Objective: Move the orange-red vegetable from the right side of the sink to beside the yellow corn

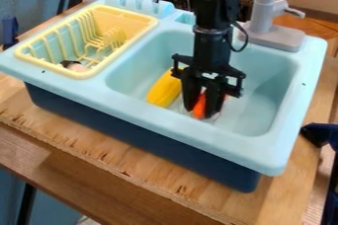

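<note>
The black gripper (200, 109) hangs down into the light blue sink basin (261, 101), low over its floor and near the front wall. An orange-red object (199, 106) is right at its lower end, partly hidden by it; whether it is held cannot be made out. Something clear or pale, perhaps a dish, shows around the orange-red object. To the left of the gripper a yellow elongated object (164, 90) lies in the basin, its upper end close to the gripper.
A yellow dish rack (84, 73) stands on the sink's left side, with a small dark-and-pale object (74, 65) inside. The grey faucet (264, 26) rises behind the basin. The sink sits on a wooden board (132, 162). Dark blue parts are at the right edge.
</note>
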Robot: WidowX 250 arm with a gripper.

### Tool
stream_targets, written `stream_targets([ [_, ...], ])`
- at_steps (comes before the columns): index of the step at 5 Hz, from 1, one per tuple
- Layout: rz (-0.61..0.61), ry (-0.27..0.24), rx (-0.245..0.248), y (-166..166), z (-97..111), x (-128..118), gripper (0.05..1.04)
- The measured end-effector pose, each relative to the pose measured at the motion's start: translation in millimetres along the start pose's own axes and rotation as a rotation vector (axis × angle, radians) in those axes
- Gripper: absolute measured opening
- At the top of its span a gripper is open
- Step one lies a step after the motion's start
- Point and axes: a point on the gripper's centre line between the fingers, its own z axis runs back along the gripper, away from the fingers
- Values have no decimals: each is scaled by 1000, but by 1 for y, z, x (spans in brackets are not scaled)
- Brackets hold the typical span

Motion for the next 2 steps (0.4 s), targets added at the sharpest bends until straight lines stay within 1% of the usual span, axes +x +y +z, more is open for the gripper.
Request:
stream_targets([
  [1,14,36,-15,1,1,-6,795],
  [2,20,39,-21,-1,1,-6,1001],
])
